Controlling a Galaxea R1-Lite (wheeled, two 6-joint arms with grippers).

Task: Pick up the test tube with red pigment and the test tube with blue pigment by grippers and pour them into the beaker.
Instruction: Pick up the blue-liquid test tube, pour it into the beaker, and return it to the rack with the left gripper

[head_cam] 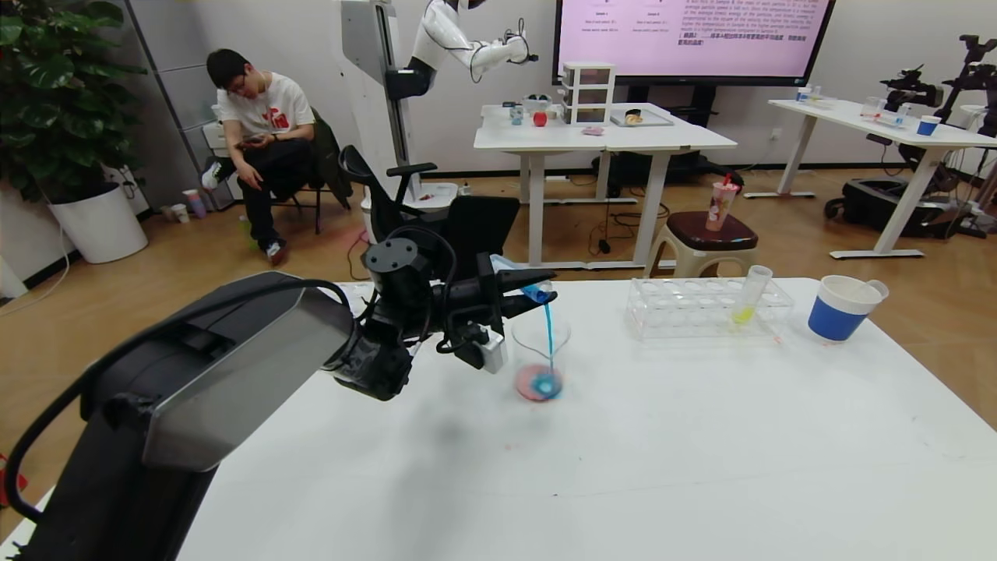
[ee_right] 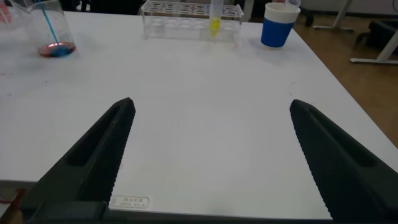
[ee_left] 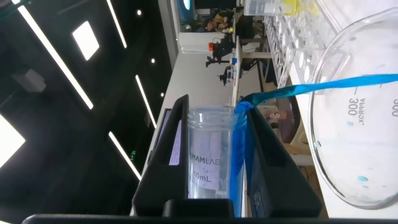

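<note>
My left gripper (head_cam: 533, 290) is shut on the test tube with blue pigment (head_cam: 531, 291), tipped mouth-down over the beaker (head_cam: 540, 354). A thin blue stream (head_cam: 550, 335) falls from the tube into the beaker, where red and blue liquid pools at the bottom. In the left wrist view the clear tube (ee_left: 211, 155) sits between the two black fingers, with blue liquid running out toward the beaker (ee_left: 367, 124). My right gripper (ee_right: 211, 109) hangs open over bare table, nothing between its fingers. The test tube with red pigment stands emptied in the paper cup.
A clear tube rack (head_cam: 705, 308) stands behind and right of the beaker, holding a tube with yellow liquid (head_cam: 749, 300). A blue-and-white paper cup (head_cam: 841, 308) stands right of the rack. The white table (head_cam: 623, 467) ends close beyond the cup.
</note>
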